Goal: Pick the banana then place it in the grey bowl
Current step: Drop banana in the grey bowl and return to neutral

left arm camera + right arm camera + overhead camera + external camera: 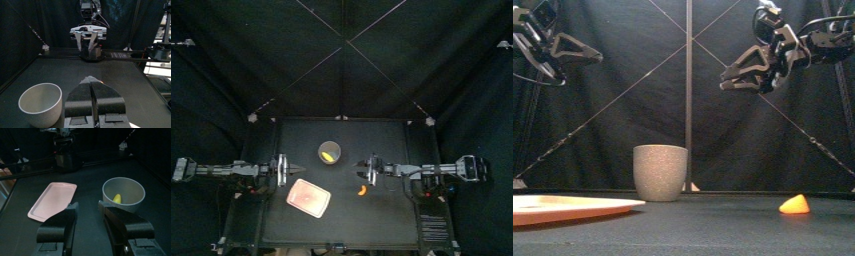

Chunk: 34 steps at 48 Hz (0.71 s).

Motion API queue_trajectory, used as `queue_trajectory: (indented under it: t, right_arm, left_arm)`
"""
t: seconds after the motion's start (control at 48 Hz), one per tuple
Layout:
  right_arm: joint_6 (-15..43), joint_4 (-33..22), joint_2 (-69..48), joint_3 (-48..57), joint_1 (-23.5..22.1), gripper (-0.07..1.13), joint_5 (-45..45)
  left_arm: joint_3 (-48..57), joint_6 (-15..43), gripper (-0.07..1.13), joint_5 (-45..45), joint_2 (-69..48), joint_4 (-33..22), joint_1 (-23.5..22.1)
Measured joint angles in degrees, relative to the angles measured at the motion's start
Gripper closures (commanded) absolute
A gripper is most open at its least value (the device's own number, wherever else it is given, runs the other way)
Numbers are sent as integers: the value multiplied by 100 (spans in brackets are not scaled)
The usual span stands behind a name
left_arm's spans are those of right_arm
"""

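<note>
Pink tray (307, 197) lies on the tabletop under and just beside our left end effector (91, 80), which is closed on nothing. Grey cup (123, 195) stands below and between both end effectors. The right end effector (87, 204) hangs spread and empty, with the small orange toy (794, 205) below it. Banana (117, 198) is already inside the cup. Our worry: an arm dipping low could clip that tall cup and tip it.

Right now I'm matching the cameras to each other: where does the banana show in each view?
Top view: banana, yellow inside the grey cup, mid-table.
Front view: not visible; the cup's wall hides it.
Left wrist view: not visible, only the cup.
Right wrist view: yellow inside the cup.
Shared landmark: the grey cup, in all four.
</note>
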Motion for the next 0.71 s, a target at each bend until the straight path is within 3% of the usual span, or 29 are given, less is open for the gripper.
queue_trajectory:
  t: [0.708]
  right_arm:
    - [0,0,0,62,-9,28,0]
  left_arm:
    - [18,0,107,0,0,0,0]
